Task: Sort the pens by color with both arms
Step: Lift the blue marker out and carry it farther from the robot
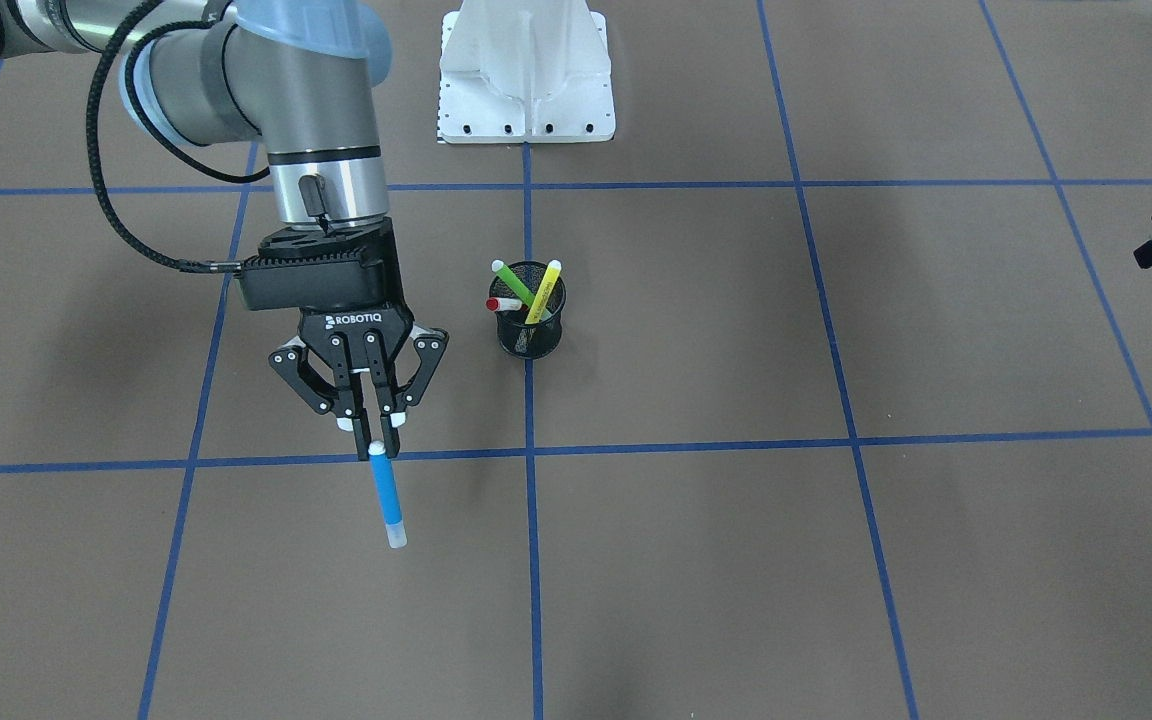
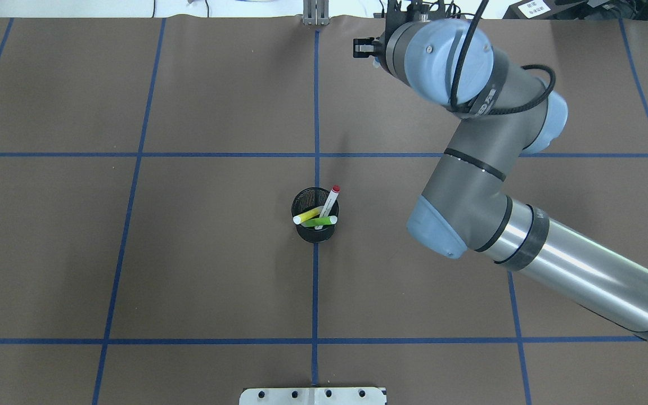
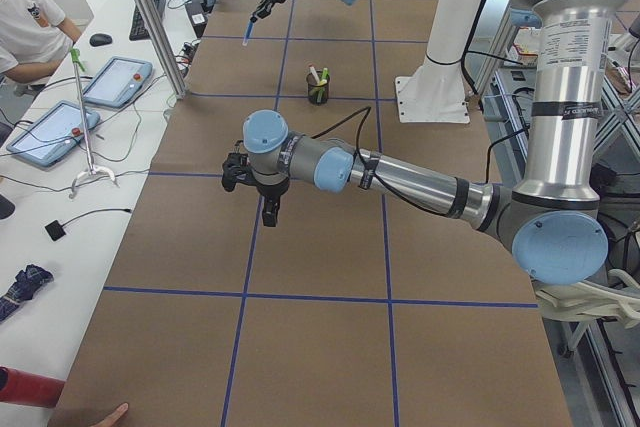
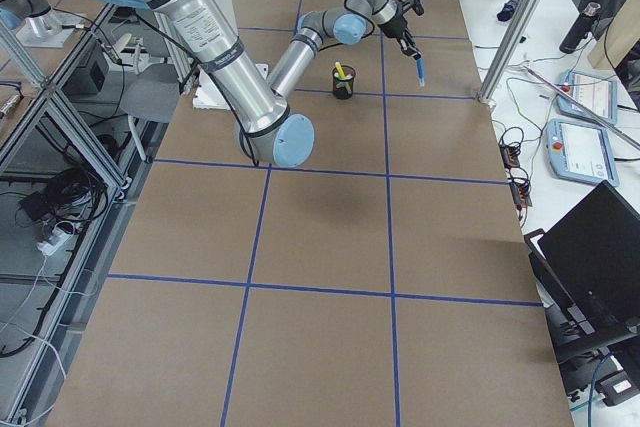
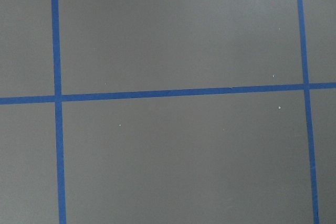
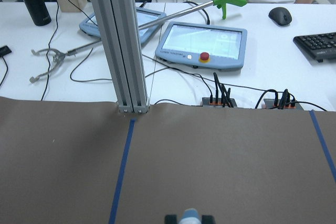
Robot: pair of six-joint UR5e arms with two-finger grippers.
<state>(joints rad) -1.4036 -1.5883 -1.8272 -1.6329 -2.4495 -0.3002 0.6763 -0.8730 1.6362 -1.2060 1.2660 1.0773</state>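
My R gripper [image 1: 376, 425] is clamped on the blue pen [image 1: 388, 500]. The fingers pinch its top end and the barrel hangs down below the fingertips, clear of the table [image 1: 836, 560]. In the R wrist view only the pen's top end shows, betw. the two fingertips at the bottom edge. Ahead of the gripper are the table's far edge, an aluminium post [image 6: 122, 40] and two tablets [image 6: 202, 45].

The black mesh cup [image 1: 532, 325] stands back toward my base and to the left of the R gripper — near but apart, right on a blue tape line [image 1: 532, 560]. In it are the green pen [image 1: 516, 285], yellow pen [image 1: 544, 290] and red pen [image 1: 504, 304], all leaning w/ ends above the rim. Green and yellow cross each other.

L gripper [image 3: 270, 209] hangs pointing down over bare table, well apart from the cup, which is off to its right. Its wrist cam shows only brown surface and crossing tape lines below. Its jaws are open — small in the side view, partly cut off in the front view.
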